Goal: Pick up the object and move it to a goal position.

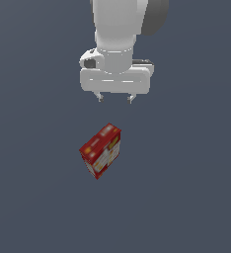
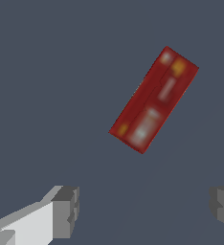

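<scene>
We are seeing the red cracker box (image 1: pixel 101 150) standing alone on the plain dark grey table (image 1: pixel 33 197), turned at an angle, with free space on every side of it. Our hand (image 1: pixel 116 99) is hanging above it, not touching it, with fingers (image 2: pixel 66 210) spread wide and holding nothing. The table is looking flat and uniform.

The box (image 1: pixel 100 150) is showing mostly red, with white and yellow-orange printed patches on its faces. The arm (image 1: pixel 118 34) is looking plain white with grey fingertips (image 2: pixel 66 210), and the worktop (image 1: pixel 196 188) is reading flat slate blue-grey.
</scene>
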`<state>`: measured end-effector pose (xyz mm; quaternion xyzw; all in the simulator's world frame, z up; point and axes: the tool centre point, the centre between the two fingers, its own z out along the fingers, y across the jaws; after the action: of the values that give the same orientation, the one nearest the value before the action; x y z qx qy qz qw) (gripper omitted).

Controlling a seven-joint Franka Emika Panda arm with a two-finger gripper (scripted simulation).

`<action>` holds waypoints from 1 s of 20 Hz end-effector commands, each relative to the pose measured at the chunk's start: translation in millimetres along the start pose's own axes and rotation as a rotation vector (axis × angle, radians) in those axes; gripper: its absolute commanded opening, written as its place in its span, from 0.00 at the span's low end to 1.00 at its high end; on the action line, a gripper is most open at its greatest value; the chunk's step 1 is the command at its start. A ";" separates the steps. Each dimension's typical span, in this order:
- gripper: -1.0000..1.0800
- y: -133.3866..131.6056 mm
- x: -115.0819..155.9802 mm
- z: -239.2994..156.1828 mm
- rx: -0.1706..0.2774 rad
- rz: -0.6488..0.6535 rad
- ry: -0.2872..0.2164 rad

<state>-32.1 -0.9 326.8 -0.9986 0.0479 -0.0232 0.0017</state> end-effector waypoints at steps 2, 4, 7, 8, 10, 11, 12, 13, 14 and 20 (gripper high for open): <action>0.96 5.6 12.6 10.3 0.001 0.080 -0.007; 0.96 9.6 21.1 17.7 0.001 0.136 -0.012; 0.96 16.7 35.0 30.9 0.000 0.229 -0.019; 0.96 19.1 39.5 35.5 -0.001 0.260 -0.022; 0.96 24.0 48.1 44.8 -0.003 0.321 -0.026; 0.96 26.3 52.0 49.2 -0.004 0.349 -0.028; 0.96 28.5 55.6 53.4 -0.005 0.376 -0.030; 0.96 30.6 58.9 57.4 -0.007 0.400 -0.032; 0.96 32.6 62.0 61.2 -0.008 0.424 -0.034; 0.96 41.8 75.4 79.2 -0.015 0.528 -0.040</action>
<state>39.4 -47.3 254.6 -0.9554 0.2954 -0.0022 0.0018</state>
